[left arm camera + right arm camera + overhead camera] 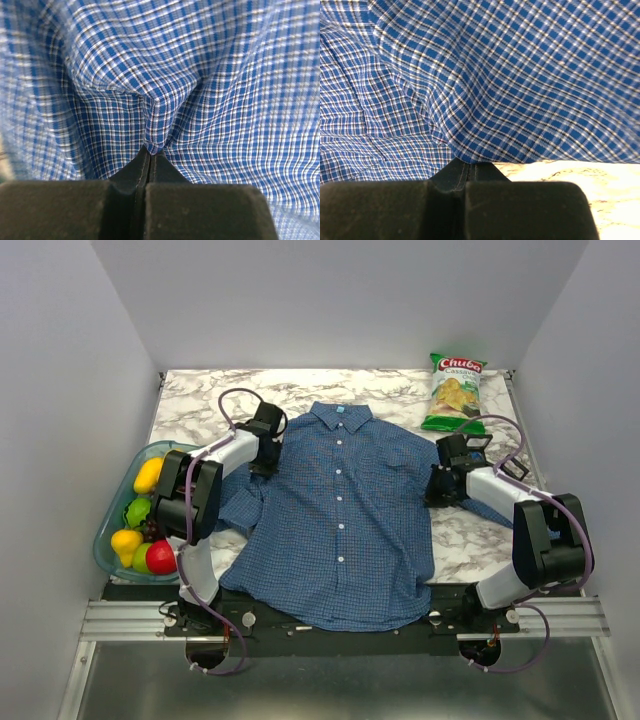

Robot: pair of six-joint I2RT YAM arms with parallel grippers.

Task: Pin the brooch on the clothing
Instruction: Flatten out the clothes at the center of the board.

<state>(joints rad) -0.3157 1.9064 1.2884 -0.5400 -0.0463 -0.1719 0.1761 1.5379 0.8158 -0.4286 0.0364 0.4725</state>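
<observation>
Marble counter (pixel 200 400) carries our blue checked shirt (pixel 340 530), spread flat at centre, collar toward 12 o'clock. We see a fruit bowl (pixel 105 530) at 9 o'clock and a chip bag (pixel 455 392) at 1 o'clock. Our left end effector (pixel 150 152) is clamped on a shirt fold at 10 o'clock. Our right end effector (pixel 470 165) pinches the shirt's edge at 3 o'clock.

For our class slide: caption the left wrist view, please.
Left gripper shut on a pinched fold of the blue checked shirt.
</observation>
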